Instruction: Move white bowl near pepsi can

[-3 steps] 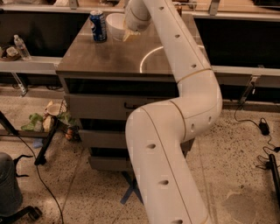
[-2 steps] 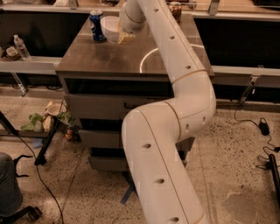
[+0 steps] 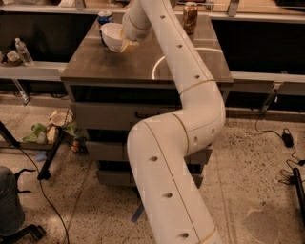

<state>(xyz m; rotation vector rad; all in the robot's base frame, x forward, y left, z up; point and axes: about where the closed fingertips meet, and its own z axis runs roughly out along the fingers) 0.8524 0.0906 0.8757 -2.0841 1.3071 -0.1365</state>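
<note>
You are seeing, over the dark cabinet top (image 3: 143, 66), your gripper (image 3: 127, 45) letting go of the rim of the white bowl (image 3: 112, 35), which is plain, glossy and tilting. Just behind it the pepsi can (image 3: 105, 18) is standing, blue, its lettering too small to read. At the far right a brownish-orange can (image 3: 190, 11) is standing.

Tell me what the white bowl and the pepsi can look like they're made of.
The white bowl, being let go at its rim by the gripper beside the can: probably glazed ceramic, glossy plain white, though possibly plastic. The pepsi can: likely aluminium, printed blue with a silver top.
</note>
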